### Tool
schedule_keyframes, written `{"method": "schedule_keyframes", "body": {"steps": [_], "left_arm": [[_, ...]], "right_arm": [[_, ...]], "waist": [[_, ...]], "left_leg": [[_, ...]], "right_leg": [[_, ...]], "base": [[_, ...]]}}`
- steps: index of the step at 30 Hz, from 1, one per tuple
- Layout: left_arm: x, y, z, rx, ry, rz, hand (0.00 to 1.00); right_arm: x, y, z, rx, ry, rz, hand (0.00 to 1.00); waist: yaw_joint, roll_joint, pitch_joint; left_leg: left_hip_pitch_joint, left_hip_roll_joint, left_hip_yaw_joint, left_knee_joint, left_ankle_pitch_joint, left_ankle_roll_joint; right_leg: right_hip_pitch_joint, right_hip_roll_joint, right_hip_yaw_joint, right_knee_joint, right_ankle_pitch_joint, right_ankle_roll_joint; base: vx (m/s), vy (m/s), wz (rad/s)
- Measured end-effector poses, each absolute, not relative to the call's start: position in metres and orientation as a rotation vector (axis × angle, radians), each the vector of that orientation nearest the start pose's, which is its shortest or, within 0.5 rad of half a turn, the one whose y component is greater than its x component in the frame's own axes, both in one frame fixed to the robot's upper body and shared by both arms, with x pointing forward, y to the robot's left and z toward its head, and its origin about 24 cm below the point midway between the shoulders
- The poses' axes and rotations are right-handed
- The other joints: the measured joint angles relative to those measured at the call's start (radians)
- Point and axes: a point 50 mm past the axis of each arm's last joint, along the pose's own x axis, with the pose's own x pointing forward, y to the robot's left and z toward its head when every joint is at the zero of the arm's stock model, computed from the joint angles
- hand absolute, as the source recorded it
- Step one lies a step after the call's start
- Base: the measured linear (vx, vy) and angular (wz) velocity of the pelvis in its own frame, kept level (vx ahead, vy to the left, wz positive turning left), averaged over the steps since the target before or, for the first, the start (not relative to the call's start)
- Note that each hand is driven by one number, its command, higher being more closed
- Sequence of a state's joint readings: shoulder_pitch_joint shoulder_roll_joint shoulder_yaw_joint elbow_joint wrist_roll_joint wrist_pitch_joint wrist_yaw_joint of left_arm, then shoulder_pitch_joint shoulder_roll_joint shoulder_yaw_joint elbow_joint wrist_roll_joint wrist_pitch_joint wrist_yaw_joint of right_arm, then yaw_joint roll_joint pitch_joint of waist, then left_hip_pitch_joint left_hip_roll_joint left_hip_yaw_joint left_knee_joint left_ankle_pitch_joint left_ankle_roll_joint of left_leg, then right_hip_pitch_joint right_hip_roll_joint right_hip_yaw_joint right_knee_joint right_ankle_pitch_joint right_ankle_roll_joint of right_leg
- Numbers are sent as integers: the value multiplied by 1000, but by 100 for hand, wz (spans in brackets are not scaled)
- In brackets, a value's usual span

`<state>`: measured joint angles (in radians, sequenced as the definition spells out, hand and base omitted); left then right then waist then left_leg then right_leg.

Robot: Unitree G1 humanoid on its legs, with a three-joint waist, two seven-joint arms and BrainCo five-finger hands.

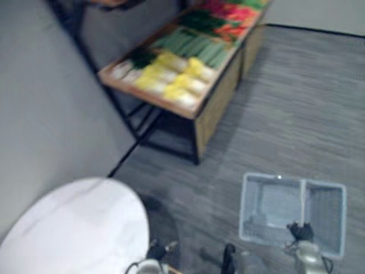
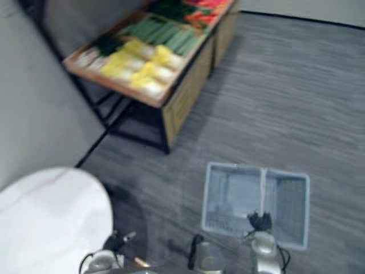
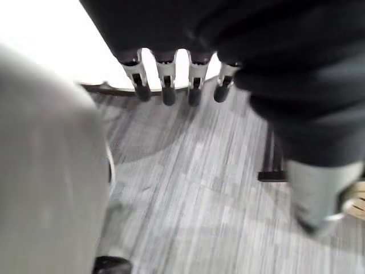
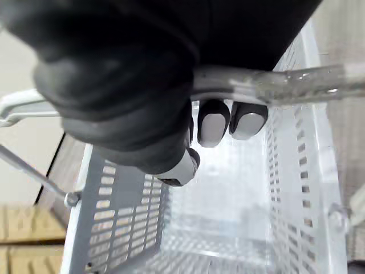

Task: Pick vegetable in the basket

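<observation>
A pale grey slotted basket (image 1: 246,206) hangs well above the floor at the lower right, and its inside (image 4: 222,194) holds nothing. My right hand (image 4: 120,97) is curled round its thin metal handle (image 4: 279,83), and shows from above as a dark shape (image 1: 301,231) over the basket's near rim. The vegetables lie on a wooden display stand (image 1: 214,111) at the far upper middle: yellow-white cabbages (image 1: 171,77), long green ones (image 1: 197,45), red and orange ones (image 1: 236,14). Beside me my left hand (image 3: 165,85) hangs over the floor, fingers straight and holding nothing.
A round white table (image 1: 74,228) fills the lower left, close to my left arm. A grey wall (image 1: 40,85) runs along the left. Grey plank floor (image 1: 296,103) stretches between me and the stand.
</observation>
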<state>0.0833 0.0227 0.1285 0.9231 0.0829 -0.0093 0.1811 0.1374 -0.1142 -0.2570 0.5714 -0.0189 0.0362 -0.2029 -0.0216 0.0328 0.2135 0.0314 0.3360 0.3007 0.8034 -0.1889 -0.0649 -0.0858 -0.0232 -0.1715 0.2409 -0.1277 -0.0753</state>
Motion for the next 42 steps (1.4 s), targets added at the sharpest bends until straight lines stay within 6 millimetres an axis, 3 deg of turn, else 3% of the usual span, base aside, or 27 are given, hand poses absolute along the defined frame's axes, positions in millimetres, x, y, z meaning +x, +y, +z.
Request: {"method": "schedule_keyframes", "body": {"steps": [3,6,7,8,9,10,13,15,16,17,18,19,20,21,23,24,26,27,28,29,30,33,35,37,39,40,42], "left_arm": [[117,190,-149,111,986,314,0],[119,189,-148,58,976,355,0],[120,187,-148,56,977,357,0],[118,185,-149,49,983,361,0],[118,185,-149,53,984,359,0],[123,189,-147,71,970,353,0],[126,187,-147,68,964,346,0],[122,192,-148,71,974,357,0],[122,194,-148,70,974,369,0],[119,196,-149,82,993,363,0],[117,197,-150,93,1001,356,0],[115,200,-150,119,1008,342,0],[115,201,-150,134,1008,330,0],[113,204,-150,145,1015,331,0],[115,207,-150,154,1017,334,0],[114,210,-149,160,1020,339,0],[114,213,-149,168,1021,344,0],[114,214,-149,171,1021,343,0],[114,218,-148,186,1017,344,0],[112,217,-149,185,1024,339,0],[113,206,-152,177,1039,300,0],[116,205,-152,176,1030,302,0],[113,206,-153,156,1036,323,0],[106,207,-155,147,1054,340,0],[102,209,-154,114,1040,380,0],[102,210,-154,110,1039,386,0],[99,211,-154,101,1038,408,0]], "right_arm": [[125,-257,-116,-131,839,-544,100],[106,-270,-124,-117,912,-629,100],[97,-276,-127,-138,951,-640,100],[86,-282,-130,-161,999,-649,100],[77,-279,-134,-157,1034,-648,100],[71,-275,-137,-145,1061,-649,100],[52,-270,-147,-121,1152,-661,100],[37,-266,-152,-127,1226,-641,100],[35,-267,-152,-120,1235,-643,100],[36,-267,-152,-112,1231,-648,100],[36,-267,-152,-110,1231,-647,100],[30,-263,-154,-80,1243,-670,100],[27,-260,-155,-68,1253,-673,100],[25,-258,-156,-57,1257,-678,100],[29,-262,-154,-42,1241,-701,100],[32,-263,-154,-42,1232,-702,100],[42,-260,-154,-39,1210,-685,100],[43,-259,-154,-36,1207,-683,100],[41,-255,-155,-29,1212,-683,100],[40,-254,-156,-25,1217,-687,100],[51,-256,-155,-22,1196,-695,100],[70,-249,-154,7,1150,-675,100],[74,-249,-153,-4,1138,-659,100],[77,-250,-152,-12,1128,-648,100],[76,-255,-151,-53,1132,-628,100],[75,-257,-150,-67,1134,-627,100],[78,-265,-147,-112,1125,-619,100]], "waist": [[4,7,2],[4,11,2],[5,31,2],[17,49,5],[21,64,-8],[23,41,-6],[22,16,-6],[29,-32,-9],[37,-39,-9],[34,-47,-4],[24,-48,-3],[7,-50,-5],[-5,-56,-10],[-10,-73,-10],[-10,-65,-12],[-15,-53,-7],[-27,-50,-4],[-30,-54,-5],[-31,-75,-7],[-33,-74,-4],[-30,-32,5],[-32,-27,13],[-28,-12,10],[-31,-3,12],[-22,11,30],[-18,20,35],[1,31,41]], "left_leg": [[-72,-70,-63,-93,-32,5],[-154,-184,-193,-414,-29,-22],[-160,-201,-225,-558,-15,-48],[-145,-198,-238,-587,61,-65],[-137,-194,-220,-590,72,-61],[-136,-196,-193,-580,71,-59],[-145,-238,-170,-533,30,12],[-80,-290,-133,-569,-3,41],[-43,-305,-119,-594,-16,40],[7,-312,-116,-609,-28,45],[34,-313,-122,-611,-39,45],[93,-314,-139,-618,-58,55],[132,-316,-151,-630,-70,60],[167,-314,-164,-644,-80,60],[223,-284,-180,-686,-79,59],[246,-245,-178,-695,-79,59],[269,-196,-173,-694,-78,57],[277,-188,-170,-694,-79,56],[299,-185,-154,-695,-79,11],[322,-167,-139,-698,-89,-36],[324,-132,-116,-705,-89,-71],[365,-130,-120,-741,14,-110],[334,-97,-132,-650,20,-113],[243,-63,-179,-446,48,-151],[79,0,-228,-76,201,-138],[42,12,-226,12,184,-129],[-87,-1,-168,178,59,-89]], "right_leg": [[58,33,115,-26,-4,6],[62,49,262,-38,-7,13],[72,67,303,-47,-11,19],[98,92,344,-66,-12,25],[113,88,348,-72,-7,41],[108,65,338,-65,-20,59],[111,16,347,-55,-69,103],[99,-34,356,57,-146,158],[72,-43,354,152,-164,187],[26,-51,317,315,-158,253],[6,-58,287,400,-142,281],[-43,-98,214,576,-90,351],[-75,-133,154,677,-92,344],[-123,-176,86,751,-120,298],[-185,-205,-17,748,-168,212],[-214,-192,-71,669,-189,173],[-234,-167,-97,427,-161,168],[-234,-162,-89,313,-113,160],[-203,-162,-56,43,60,144],[-160,-150,-79,-21,241,105],[-163,-111,-96,14,207,90],[-198,-120,-86,201,58,78],[-172,-107,-108,202,13,74],[-117,-85,-131,161,-13,77],[17,-41,-149,45,-23,72],[55,-32,-149,18,-23,71],[165,-31,-135,-65,-27,66]], "base": [[211,97,-169],[236,213,-158],[284,303,-150],[322,298,-148],[338,240,-108],[310,244,-52],[236,208,-9],[359,163,-10],[383,119,-32],[299,82,-20],[316,101,16],[360,56,43],[445,14,51],[389,-40,38],[464,-126,26],[468,-176,21],[391,-202,24],[472,-277,31],[536,-330,29],[617,-362,13],[553,-325,3],[378,-223,8],[327,-200,21],[233,-196,24],[345,-166,17],[323,-78,4],[306,-31,-12]]}}
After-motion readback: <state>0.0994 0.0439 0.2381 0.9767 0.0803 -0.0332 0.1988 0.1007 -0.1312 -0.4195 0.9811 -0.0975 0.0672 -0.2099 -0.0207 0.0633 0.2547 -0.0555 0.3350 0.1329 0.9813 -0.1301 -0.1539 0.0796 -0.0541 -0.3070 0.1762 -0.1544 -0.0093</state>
